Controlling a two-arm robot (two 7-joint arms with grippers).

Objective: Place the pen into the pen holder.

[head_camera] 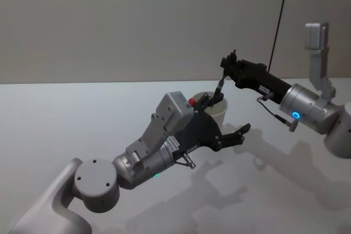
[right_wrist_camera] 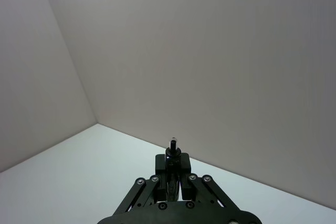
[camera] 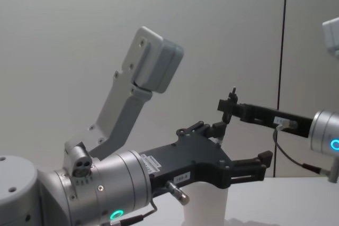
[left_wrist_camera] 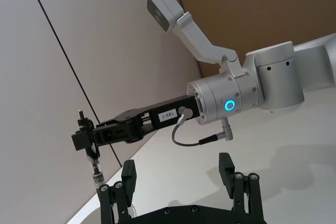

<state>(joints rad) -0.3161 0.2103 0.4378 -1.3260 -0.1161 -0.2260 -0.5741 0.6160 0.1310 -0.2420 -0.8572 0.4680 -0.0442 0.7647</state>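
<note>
Right gripper (head_camera: pixel 226 65) is clamped on the pen (head_camera: pixel 219 87), holding it upright directly over the pen holder (head_camera: pixel 218 112), tip at the cup's rim. Left gripper (head_camera: pixel 227 129) sits just in front of the cup, fingers spread wide with the cup behind the gripper, crowding the near side. Behind the cup, a thin dark cable (head_camera: pixel 279 17) runs up the grey wall (head_camera: pixel 109 20). Around the cup lies white table (head_camera: pixel 66 119).
</note>
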